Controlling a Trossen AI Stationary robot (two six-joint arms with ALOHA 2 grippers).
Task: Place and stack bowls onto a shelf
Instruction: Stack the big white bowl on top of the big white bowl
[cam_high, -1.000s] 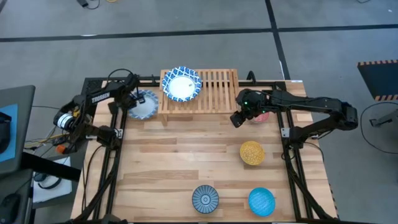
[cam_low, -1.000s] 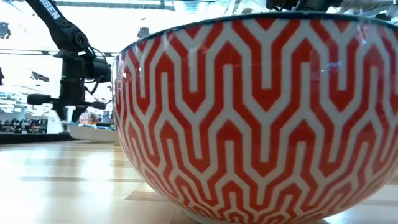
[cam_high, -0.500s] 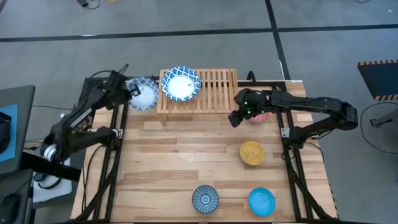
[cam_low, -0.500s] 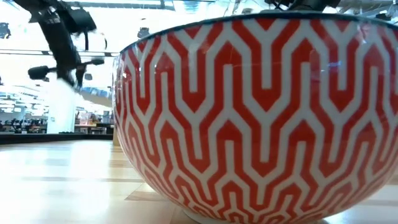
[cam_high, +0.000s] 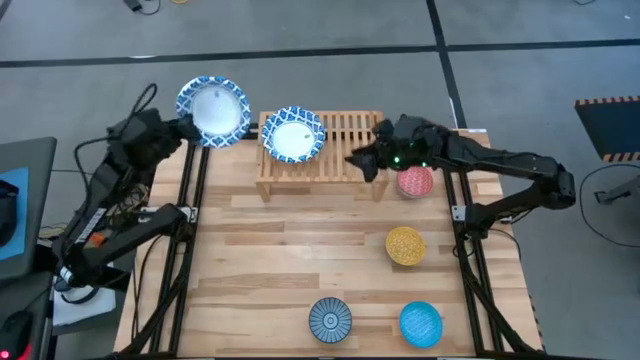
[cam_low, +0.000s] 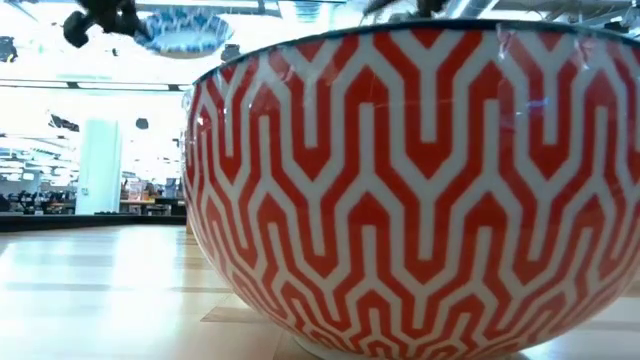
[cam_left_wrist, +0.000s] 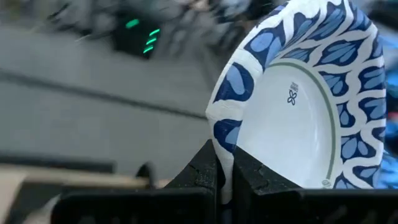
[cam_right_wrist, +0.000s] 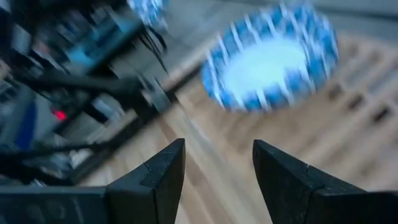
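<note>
The left gripper (cam_left_wrist: 225, 180) has its jaws clamped on the rim of a wide blue-and-white patterned bowl (cam_high: 213, 109), pinching the edge between its two dark fingers (cam_left_wrist: 202, 174). The bowl is lifted clear of the table, beyond its back left corner and just left of the shelf (cam_high: 345, 140); in the low view it hangs high near the top edge. The left arm reaches back from its base at the table's left side, bent at the elbow.

The right gripper (cam_right_wrist: 217, 168) has its jaws spread with nothing between them. It hovers over the right part of the shelf, facing a second patterned bowl (cam_high: 293, 134) resting on the shelf's left end. The right arm stretches in high from the table's right side, passing well above the red bowl (cam_high: 415, 182)
</note>
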